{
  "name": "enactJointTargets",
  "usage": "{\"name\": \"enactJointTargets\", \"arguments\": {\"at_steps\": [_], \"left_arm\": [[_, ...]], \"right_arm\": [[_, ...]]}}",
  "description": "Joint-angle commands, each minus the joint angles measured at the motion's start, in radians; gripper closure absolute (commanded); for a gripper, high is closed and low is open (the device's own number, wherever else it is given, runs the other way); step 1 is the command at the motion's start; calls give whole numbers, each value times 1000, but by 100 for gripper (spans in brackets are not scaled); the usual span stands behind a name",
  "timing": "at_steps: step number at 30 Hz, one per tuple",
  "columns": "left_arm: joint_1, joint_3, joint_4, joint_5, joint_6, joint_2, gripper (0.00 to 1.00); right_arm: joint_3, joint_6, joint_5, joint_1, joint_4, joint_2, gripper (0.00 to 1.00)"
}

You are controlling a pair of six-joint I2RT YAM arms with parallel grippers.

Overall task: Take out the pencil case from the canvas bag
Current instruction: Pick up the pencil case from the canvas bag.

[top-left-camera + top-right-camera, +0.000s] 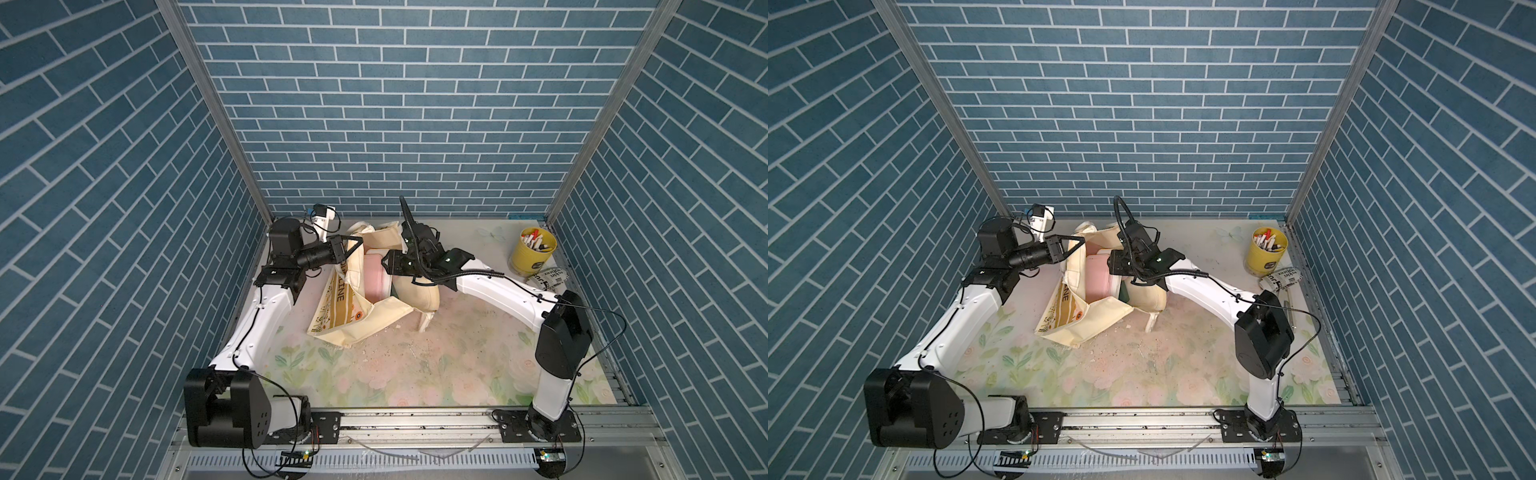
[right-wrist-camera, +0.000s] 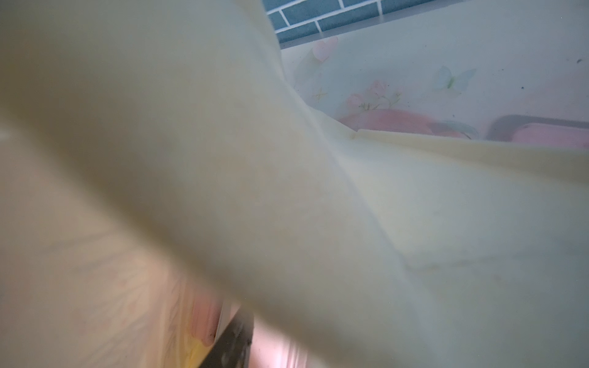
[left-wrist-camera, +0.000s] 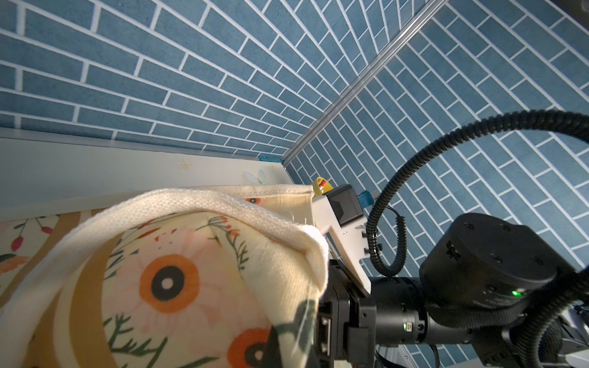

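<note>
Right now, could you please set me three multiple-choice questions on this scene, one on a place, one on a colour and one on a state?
1. Where does the yellow pen pot stand?
A. At the far right corner of the table.
B. At the near left corner.
C. In the middle.

2. What colour is the pencil case showing in the mouth of the canvas bag?
A. Green.
B. Pink.
C. Black.

3. What are the left fingers doing?
A. Spread open over a bare patch.
B. Shut on the canvas bag's rim.
C. Holding a pen.

Answers:
1 A: in both top views it stands where the back and right walls meet.
2 B: pink shows between the parted cream cloth.
3 B: they are closed on the cream cloth at the rim.
</note>
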Motion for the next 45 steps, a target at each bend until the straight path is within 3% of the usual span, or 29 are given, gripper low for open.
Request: {"name": "enactJointTargets", "arguments": {"at_steps": [1, 7, 13, 17, 22, 28, 37, 45], "left_arm": [[-9, 49, 122, 97, -29, 11, 100], [-9, 21, 199, 177, -16, -2, 100], [-9, -49, 317, 242, -33, -25, 100], [-9, -99, 490, 305, -120, -29, 100], [-9, -161, 663, 351, -195, -29, 100], [-9, -201, 845, 353, -291, -13, 100], [-9, -201, 1269, 336, -624, 115, 100], [-9, -147, 1355, 343, -751, 210, 100]], "right_arm": [[4, -222, -9, 80, 16, -42, 50], [-68, -317, 11, 158, 27, -54, 50], [-129, -256, 102, 153, 21, -63, 48], [-145, -148, 147, 107, 15, -75, 44], [-178, -17, 89, 36, 61, -84, 44], [-174, 42, 36, 18, 90, -67, 45], [-174, 144, -23, 16, 100, -27, 44], [-197, 204, -5, 8, 88, -29, 41]]}}
